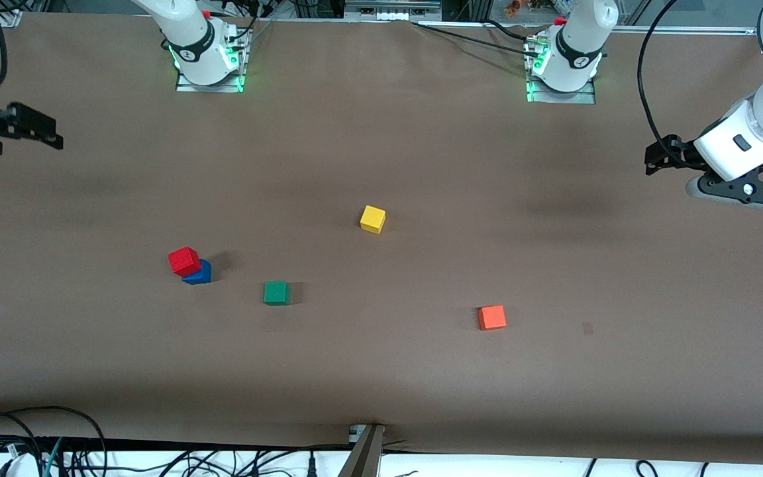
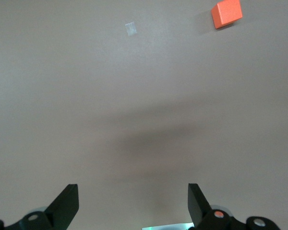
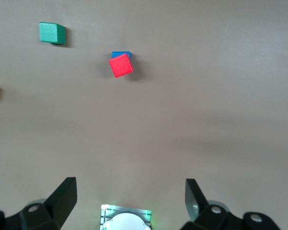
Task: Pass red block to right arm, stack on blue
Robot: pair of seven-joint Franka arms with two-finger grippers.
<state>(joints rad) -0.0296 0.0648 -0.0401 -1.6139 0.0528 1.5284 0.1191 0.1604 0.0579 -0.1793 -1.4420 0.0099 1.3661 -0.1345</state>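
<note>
While both arms are drawn back at the ends of the brown counter (image 1: 381, 371), the red block (image 1: 184, 260) sits on top of the blue block (image 1: 200, 273), turned a little askew so that part of the blue cube shows beneath it. With that stack as the landmark, the green block (image 1: 276, 292) lies near it toward the left arm's end and slightly nearer the front camera; the yellow block (image 1: 373, 218) is farther from that camera and farther toward the left arm's end; the orange-red block (image 1: 491, 317) is well apart, nearer the camera and closest to the left arm's end. The right hand (image 1: 40, 130) hangs over the counter's edge at its own end, fingers (image 3: 62, 196) spread apart and empty. The left hand (image 1: 658, 159) hovers over the counter at its own end, fingers (image 2: 67, 203) likewise apart, holding nothing.
</note>
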